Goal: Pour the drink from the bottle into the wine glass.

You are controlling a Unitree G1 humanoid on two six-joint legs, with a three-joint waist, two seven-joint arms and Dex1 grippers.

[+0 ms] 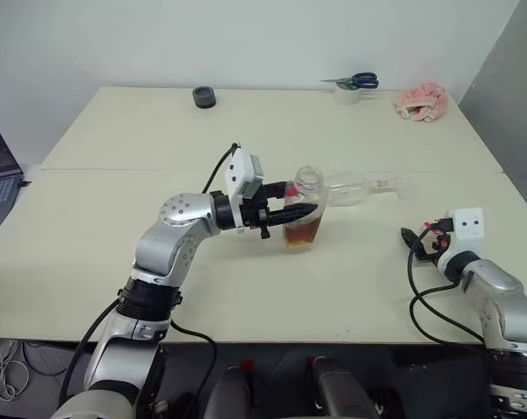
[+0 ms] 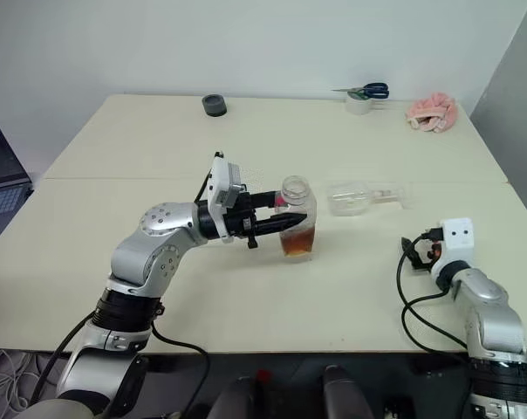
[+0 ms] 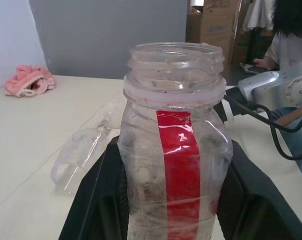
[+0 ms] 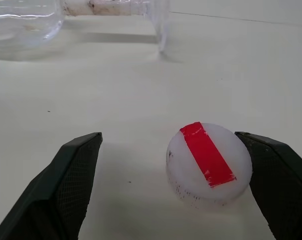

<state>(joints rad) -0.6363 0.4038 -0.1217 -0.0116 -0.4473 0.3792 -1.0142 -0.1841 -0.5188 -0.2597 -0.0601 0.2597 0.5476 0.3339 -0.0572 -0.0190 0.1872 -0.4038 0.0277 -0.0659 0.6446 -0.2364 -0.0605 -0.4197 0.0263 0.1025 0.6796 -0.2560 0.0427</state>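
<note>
Glass (image 1: 361, 188) lies tipped over on the surface, stem pointing away from the open bottle (image 1: 304, 209) pinched upright by the left fingers (image 1: 300, 211), while the right fingers (image 4: 171, 187) spread around the cap (image 4: 209, 164), nearer that stem.

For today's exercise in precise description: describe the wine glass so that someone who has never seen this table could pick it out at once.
Start at the cream table and find the left gripper shut on the uncapped bottle near its middle. Just behind and to the right of that bottle is the wine glass. It is the only clear stemmed thing there, and it lies on its side rather than standing.
</note>
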